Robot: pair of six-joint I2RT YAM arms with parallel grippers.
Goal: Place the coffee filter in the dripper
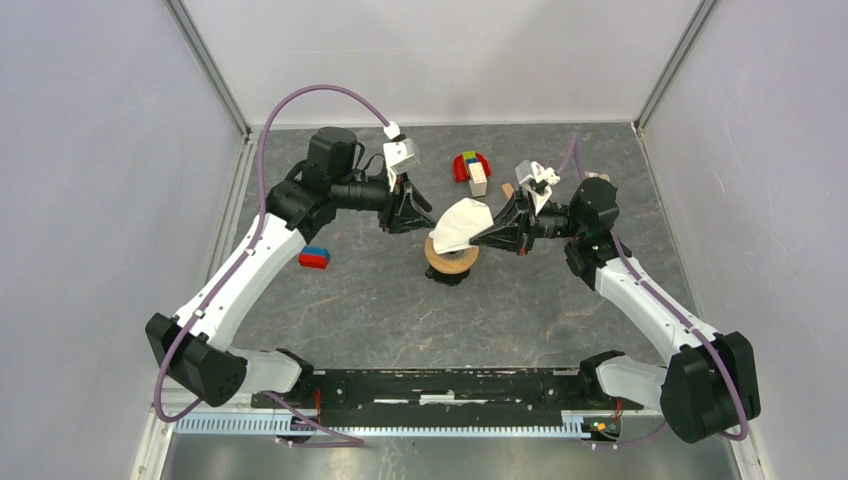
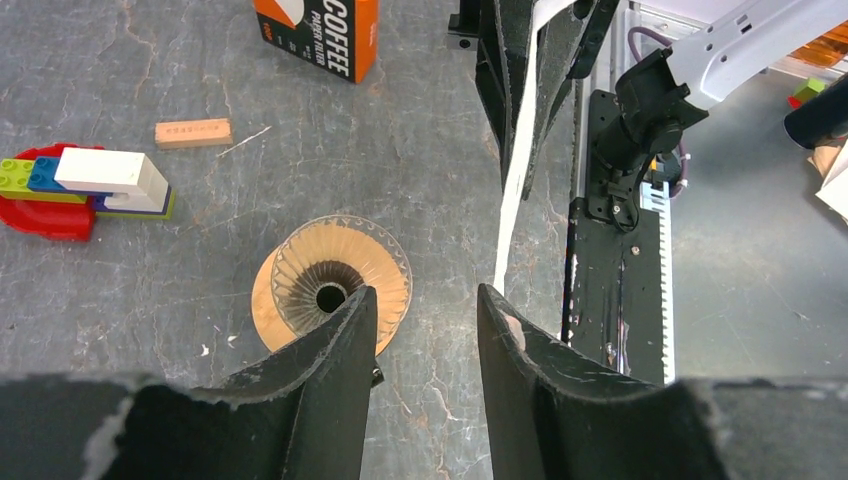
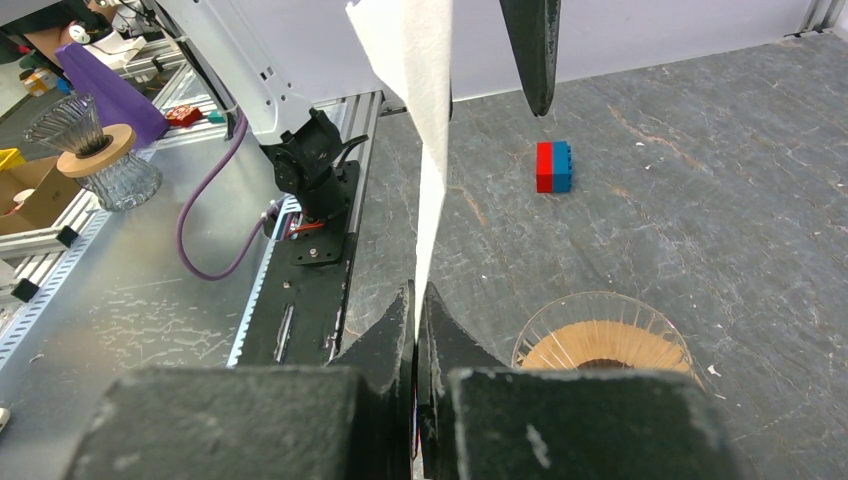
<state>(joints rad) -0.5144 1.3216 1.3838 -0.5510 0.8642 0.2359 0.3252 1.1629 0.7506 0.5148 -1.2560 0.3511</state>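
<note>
Pressed together, the right gripper (image 3: pixel 418 300) pinched the coffee filter (image 3: pixel 425 120), holding it just by the dripper (image 1: pixel 451 258), its arm stretched in from the right. Opposite, the left gripper (image 2: pixel 420 297) hovered spread near the dripper. Below lay a grey stone-look table (image 1: pixel 380 310), enclosed by 3 pale walls (image 1: pixel 100 150).

Bright, even, diffuse light falls from above. Shadows on the table (image 1: pixel 400 320) are soft and faint, darkest under the dripper (image 1: pixel 452 262). The white filter (image 3: pixel 430 150) comes close to blown out. Both wrist views are sharp farther off, but the near bodies of the left pincer (image 2: pixel 425 295) and right pincer (image 3: pixel 415 298) are dark and blurred.
</note>
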